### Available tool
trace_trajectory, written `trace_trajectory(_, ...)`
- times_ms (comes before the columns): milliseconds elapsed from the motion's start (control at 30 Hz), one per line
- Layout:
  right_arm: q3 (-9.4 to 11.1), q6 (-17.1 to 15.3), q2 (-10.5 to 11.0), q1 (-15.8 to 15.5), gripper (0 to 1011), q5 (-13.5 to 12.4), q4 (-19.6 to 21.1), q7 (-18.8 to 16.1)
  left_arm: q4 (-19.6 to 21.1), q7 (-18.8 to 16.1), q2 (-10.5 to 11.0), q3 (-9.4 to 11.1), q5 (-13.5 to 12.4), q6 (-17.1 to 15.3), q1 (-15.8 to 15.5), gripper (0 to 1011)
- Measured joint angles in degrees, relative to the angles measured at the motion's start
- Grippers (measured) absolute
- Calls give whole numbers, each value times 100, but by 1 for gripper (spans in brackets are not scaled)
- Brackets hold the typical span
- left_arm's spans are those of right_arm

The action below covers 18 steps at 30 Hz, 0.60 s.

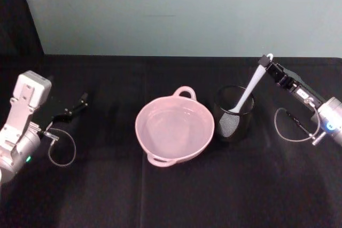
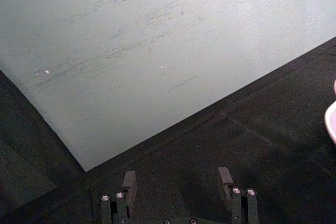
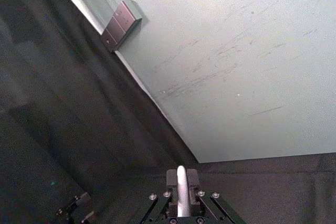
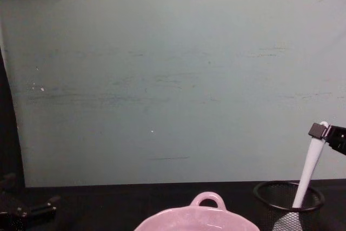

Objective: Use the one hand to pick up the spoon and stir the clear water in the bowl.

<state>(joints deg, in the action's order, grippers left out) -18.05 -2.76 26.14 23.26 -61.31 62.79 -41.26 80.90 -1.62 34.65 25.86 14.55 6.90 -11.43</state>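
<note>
While I hold the rig at this moment, the spoon (image 1: 247, 95) reads as a long white plastic utensil with a thin handle and a flat head. Its head sits down inside the black mesh cup (image 1: 233, 115), and its handle leans up and away toward the right gripper (image 1: 265, 63). That gripper is clamped narrowly on the top end of the handle; in the right wrist view I see the white handle (image 3: 181, 192) pinched between the two fingers. In the chest view the gripper tip (image 4: 319, 131) meets the handle above the cup rim (image 4: 288, 190).

From the right gripper, the bowl (image 1: 175, 129) lies beyond the cup, toward the robot's left, just beside the cup. It is wide, pale pink and glossy, with loop handles on its rim. The water (image 1: 173, 126) shows as a faint sheen inside.

The left gripper (image 1: 80, 102) rests well apart from the bowl, fingers spread wide, holding nothing.
</note>
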Motion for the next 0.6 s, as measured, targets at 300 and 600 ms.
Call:
trace_trajectory(300, -10, 12, 23, -16, 367, -91, 33, 35, 0, 0, 0, 0, 0, 0, 0, 1011)
trace_trajectory(600, -43, 11, 27, -20, 627, -133, -62, 37, 0, 0, 0, 0, 0, 0, 0, 1011)
